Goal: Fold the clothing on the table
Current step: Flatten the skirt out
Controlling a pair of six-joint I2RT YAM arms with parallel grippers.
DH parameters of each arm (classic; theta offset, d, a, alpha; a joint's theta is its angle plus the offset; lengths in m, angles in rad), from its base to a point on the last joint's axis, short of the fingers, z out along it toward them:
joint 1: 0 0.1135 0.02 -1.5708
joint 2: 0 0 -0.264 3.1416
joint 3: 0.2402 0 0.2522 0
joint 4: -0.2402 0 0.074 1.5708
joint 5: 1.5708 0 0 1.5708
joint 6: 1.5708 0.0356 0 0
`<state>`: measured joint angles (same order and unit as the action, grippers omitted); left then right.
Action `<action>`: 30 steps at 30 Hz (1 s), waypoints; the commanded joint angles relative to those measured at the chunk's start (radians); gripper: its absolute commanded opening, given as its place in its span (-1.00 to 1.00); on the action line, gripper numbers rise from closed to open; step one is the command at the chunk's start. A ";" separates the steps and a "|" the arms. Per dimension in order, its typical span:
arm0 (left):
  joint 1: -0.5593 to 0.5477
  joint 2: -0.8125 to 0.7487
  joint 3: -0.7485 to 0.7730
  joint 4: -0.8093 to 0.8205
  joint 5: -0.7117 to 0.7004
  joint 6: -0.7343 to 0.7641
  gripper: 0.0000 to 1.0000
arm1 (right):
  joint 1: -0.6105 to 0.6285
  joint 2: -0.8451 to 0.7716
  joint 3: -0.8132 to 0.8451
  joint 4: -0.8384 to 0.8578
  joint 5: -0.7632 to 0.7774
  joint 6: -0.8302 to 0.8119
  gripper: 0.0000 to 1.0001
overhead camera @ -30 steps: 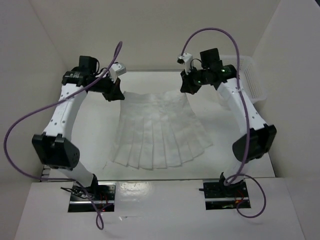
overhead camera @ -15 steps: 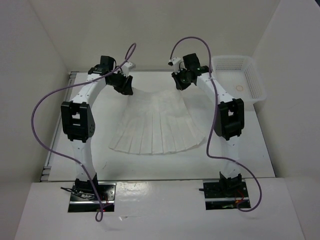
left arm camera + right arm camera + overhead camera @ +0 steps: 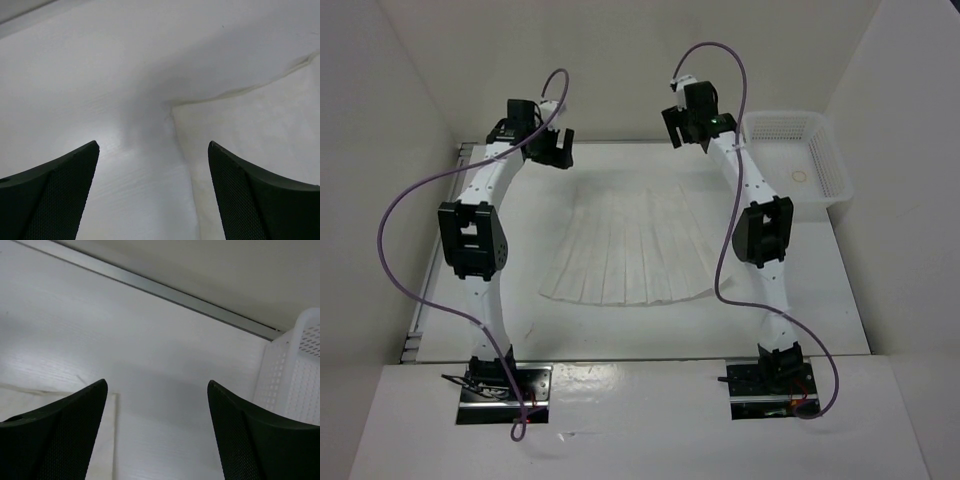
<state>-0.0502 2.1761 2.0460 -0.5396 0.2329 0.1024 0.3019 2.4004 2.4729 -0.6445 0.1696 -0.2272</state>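
Clothing (image 3: pixel 632 250) lies flat, far corners below the wide-open, empty left fingers (image 3: pixel 50 200) and right fingers (image 3: pixel 50 450).

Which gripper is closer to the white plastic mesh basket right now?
Right. The right gripper hovers close beside the white plastic mesh basket; the left gripper hovers across the white pleated skirt, much farther from it.

Text, labels, brands: we read none in any of the three views.
Numbers, signs: we read none either.
Left arm base (image 3: pixel 502 385): at the bottom left of the overhead view we see small coloured bits, too small to tell any marking.
Right arm base (image 3: pixel 770 388): at the bottom right it is the same, and nothing is legible to us.
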 commanded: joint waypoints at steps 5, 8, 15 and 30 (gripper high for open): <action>-0.027 -0.303 -0.392 0.033 0.157 -0.040 0.99 | 0.089 -0.332 -0.452 -0.021 -0.076 -0.044 0.83; 0.001 -0.398 -0.565 0.033 0.223 -0.001 0.99 | 0.089 -0.461 -0.681 -0.012 -0.085 -0.089 0.87; 0.108 -0.570 -0.816 -0.028 0.358 0.079 0.99 | 0.089 -0.619 -1.026 -0.003 -0.082 -0.121 0.89; 0.282 -0.471 -0.666 -0.069 0.445 -0.021 0.99 | 0.098 -0.404 -0.697 -0.007 -0.195 0.110 0.89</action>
<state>0.2646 1.6062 1.2713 -0.5457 0.5987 0.0685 0.3943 1.8965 1.6405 -0.6594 0.0860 -0.1852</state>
